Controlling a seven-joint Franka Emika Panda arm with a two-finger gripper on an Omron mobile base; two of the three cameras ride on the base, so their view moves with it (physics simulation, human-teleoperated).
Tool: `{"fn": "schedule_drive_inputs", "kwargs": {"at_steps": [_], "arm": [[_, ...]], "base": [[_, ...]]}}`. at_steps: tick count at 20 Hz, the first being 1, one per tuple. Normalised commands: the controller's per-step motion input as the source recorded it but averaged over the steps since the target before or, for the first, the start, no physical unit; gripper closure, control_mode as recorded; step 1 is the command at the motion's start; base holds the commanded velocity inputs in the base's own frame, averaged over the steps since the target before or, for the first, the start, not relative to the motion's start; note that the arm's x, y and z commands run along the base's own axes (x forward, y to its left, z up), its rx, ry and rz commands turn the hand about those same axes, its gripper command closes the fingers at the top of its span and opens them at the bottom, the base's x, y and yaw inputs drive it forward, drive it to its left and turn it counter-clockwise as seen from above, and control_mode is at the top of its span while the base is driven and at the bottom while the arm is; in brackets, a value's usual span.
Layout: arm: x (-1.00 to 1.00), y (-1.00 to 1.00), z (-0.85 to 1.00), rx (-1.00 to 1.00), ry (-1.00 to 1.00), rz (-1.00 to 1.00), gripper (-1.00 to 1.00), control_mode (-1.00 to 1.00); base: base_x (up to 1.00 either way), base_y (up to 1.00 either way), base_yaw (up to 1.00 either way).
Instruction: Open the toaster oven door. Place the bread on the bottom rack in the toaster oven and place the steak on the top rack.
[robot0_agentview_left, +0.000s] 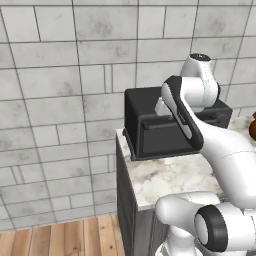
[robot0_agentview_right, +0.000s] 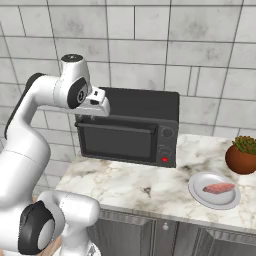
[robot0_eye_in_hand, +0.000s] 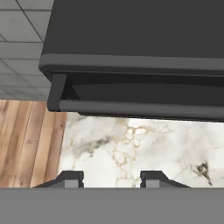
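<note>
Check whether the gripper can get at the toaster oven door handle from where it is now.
Probably yes: the gripper hangs above the handle with jaws apart, and nothing lies between them; the toaster oven door is shut.

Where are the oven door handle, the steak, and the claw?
oven door handle (robot0_eye_in_hand: 144, 109), hand view, middle of bar
steak (robot0_agentview_right: 218, 188), right base view, centre of meat
claw (robot0_eye_in_hand: 111, 179), hand view, between fingertips
</note>
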Motion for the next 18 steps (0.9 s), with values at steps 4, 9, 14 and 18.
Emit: {"fn": "schedule_drive_inputs", "kwargs": {"at_steps": [4, 9, 14, 18], "arm": [[0.0, 0.0, 0.0, 0.0, 0.0, 0.0, -1.0, 1.0], [0.0, 0.0, 0.0, 0.0, 0.0, 0.0, -1.0, 1.0], [0.0, 0.0, 0.0, 0.0, 0.0, 0.0, -1.0, 1.0], [0.0, 0.0, 0.0, 0.0, 0.0, 0.0, -1.0, 1.0]], "base": [[0.0, 0.0, 0.0], [0.0, -0.03, 0.0], [0.08, -0.39, 0.0], [0.18, -0.54, 0.0]]}}
